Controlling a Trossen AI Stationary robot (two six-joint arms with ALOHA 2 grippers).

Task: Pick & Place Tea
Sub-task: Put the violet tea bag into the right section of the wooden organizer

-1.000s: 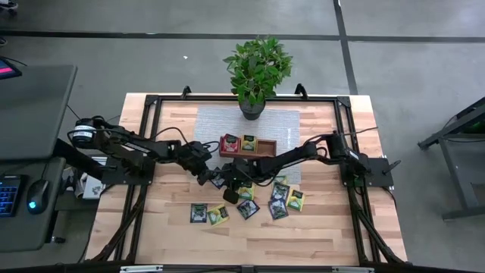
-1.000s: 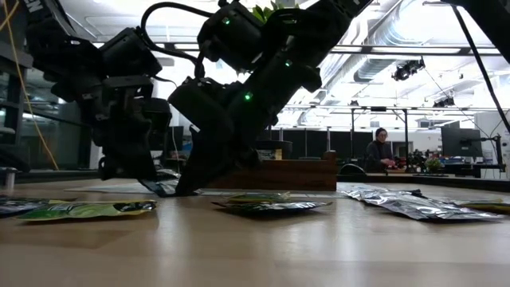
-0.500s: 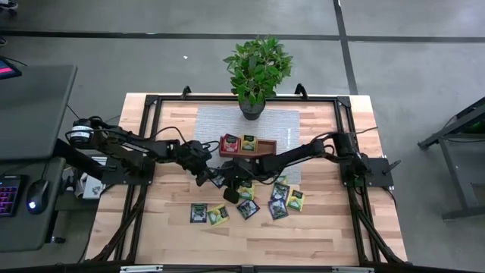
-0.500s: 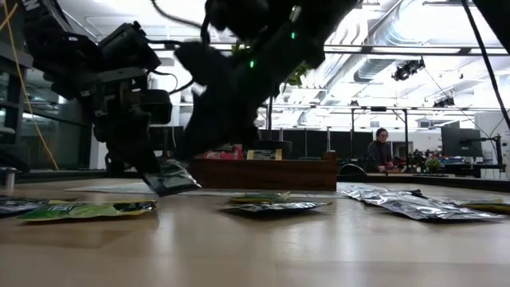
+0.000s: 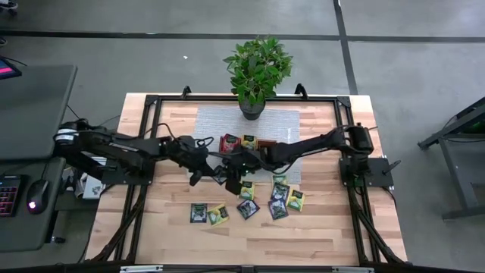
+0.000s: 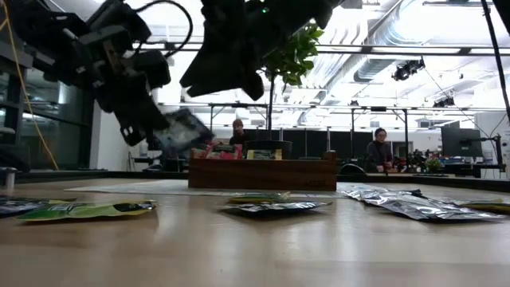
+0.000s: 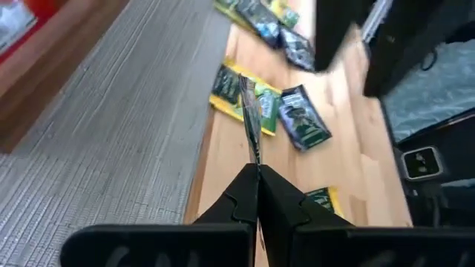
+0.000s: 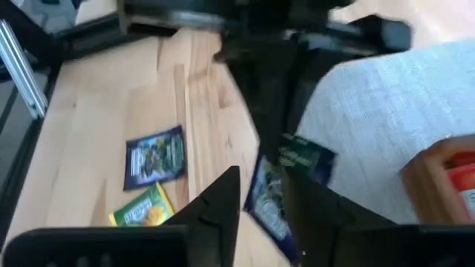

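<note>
Low view: left end effector (image 6: 151,131) grasps dark sachet (image 6: 185,131) aloft; right unclear.

Dark tea sachet (image 6: 185,132) pinched aloft, tilted; other sachets (image 5: 247,208) flat on the wood; two (image 5: 239,142) in the tray.

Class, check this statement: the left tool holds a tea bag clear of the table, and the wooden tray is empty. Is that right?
Not quite. The wooden tray is not empty: the high view shows a red tea bag and a yellow-green tea bag in it. The rest stands: the left tool holds a dark tea bag clear of the table. The right tool hangs open nearby.
</note>
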